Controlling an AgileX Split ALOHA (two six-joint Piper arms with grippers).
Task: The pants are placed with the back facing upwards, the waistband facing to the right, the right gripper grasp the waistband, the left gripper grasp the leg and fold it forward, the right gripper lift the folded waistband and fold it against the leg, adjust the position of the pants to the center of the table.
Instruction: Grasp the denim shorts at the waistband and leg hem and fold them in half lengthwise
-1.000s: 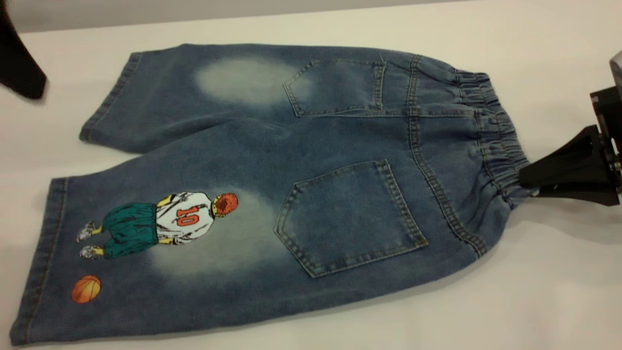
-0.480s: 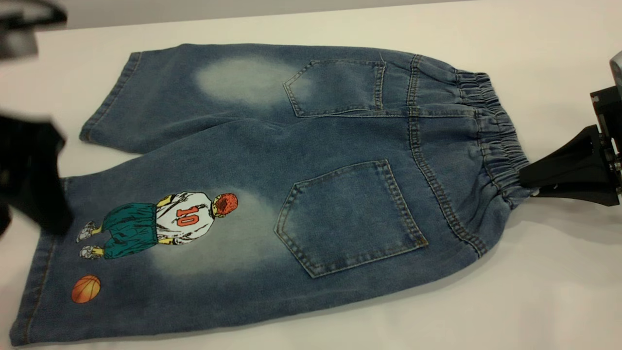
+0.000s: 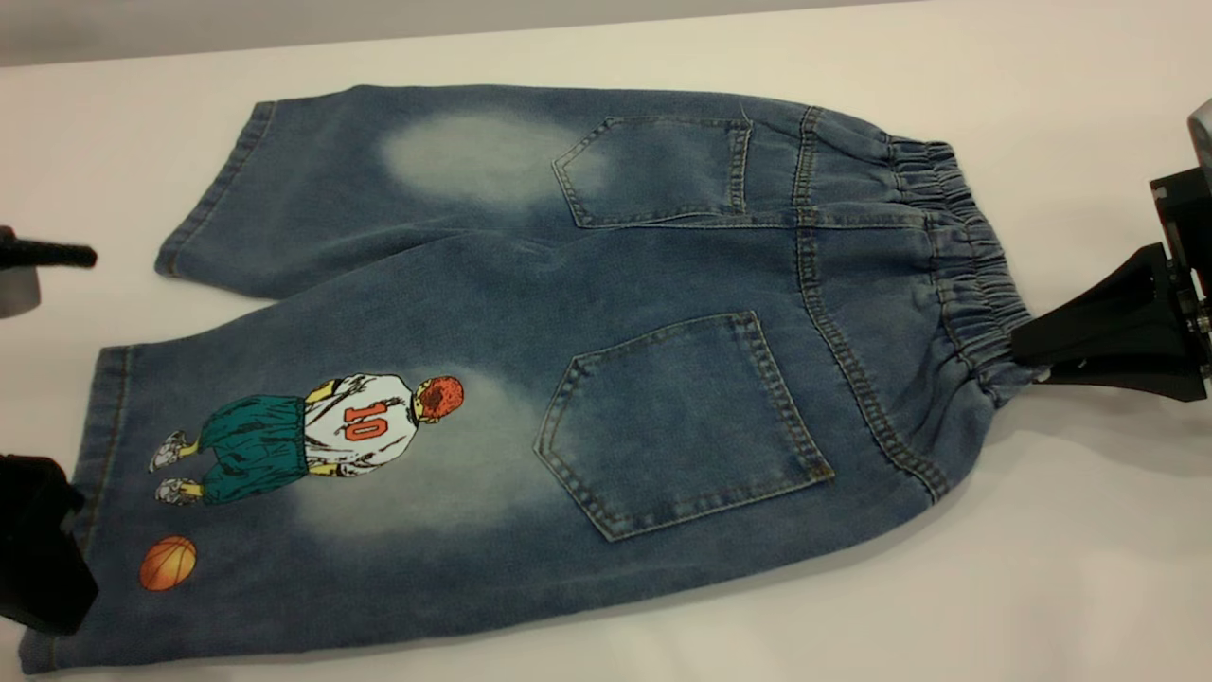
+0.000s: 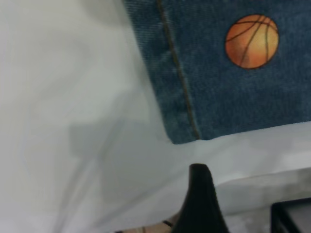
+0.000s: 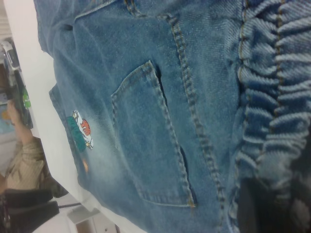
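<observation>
The pants [image 3: 530,313] lie flat on the white table [image 3: 1042,568], back pockets up, with the ruched waistband [image 3: 956,246] at the right. My right gripper [image 3: 1018,358] is shut on the waistband's near corner; its dark finger [image 5: 252,208] presses into the gathered waistband [image 5: 277,97]. The leg [image 3: 284,493] with the number-10 player and the orange basketball [image 3: 168,564] points left. My left gripper [image 3: 71,379] stands open just off that leg's hem, holding nothing. One of its fingers [image 4: 199,199] sits off the hem corner [image 4: 182,131], apart from the denim.
The plain leg [image 3: 312,180] lies farther back. A person's sleeve [image 5: 24,160] and dark equipment [image 5: 29,208] show beyond the table's far edge. Bare tabletop surrounds the pants on all sides.
My left gripper has come down from the far left corner to the printed leg's hem. The right gripper and the pants have not moved.
</observation>
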